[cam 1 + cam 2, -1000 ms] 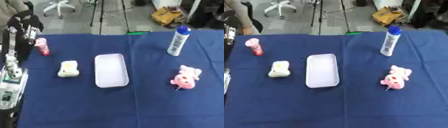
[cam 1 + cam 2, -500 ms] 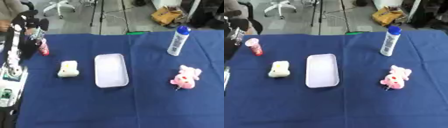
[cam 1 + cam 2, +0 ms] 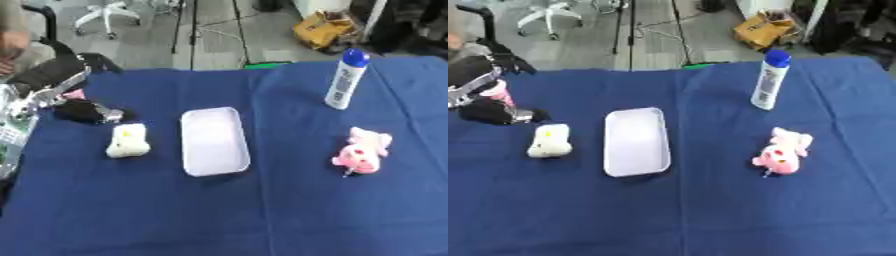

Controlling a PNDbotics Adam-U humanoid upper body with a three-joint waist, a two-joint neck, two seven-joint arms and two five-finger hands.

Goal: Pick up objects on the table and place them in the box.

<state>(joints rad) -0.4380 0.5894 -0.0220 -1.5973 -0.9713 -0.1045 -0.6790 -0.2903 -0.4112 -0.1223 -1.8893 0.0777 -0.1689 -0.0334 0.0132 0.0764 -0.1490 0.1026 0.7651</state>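
Carefully watch the small pink-and-red can (image 3: 500,94) at the far-left edge of the blue-clothed table (image 3: 710,210), half hidden by the black left hand (image 3: 490,113) with no grip on it, as liable to tip or slip short of the shallow white rectangular box (image 3: 634,142).

A shallow white box (image 3: 213,142) lies mid-table, open side up. A cream plush (image 3: 127,141) lies just left; a pink plush (image 3: 362,152) lies right; a blue-capped white bottle (image 3: 345,80) stands upright behind. A pink can (image 3: 499,94) stands far left, partly hidden.
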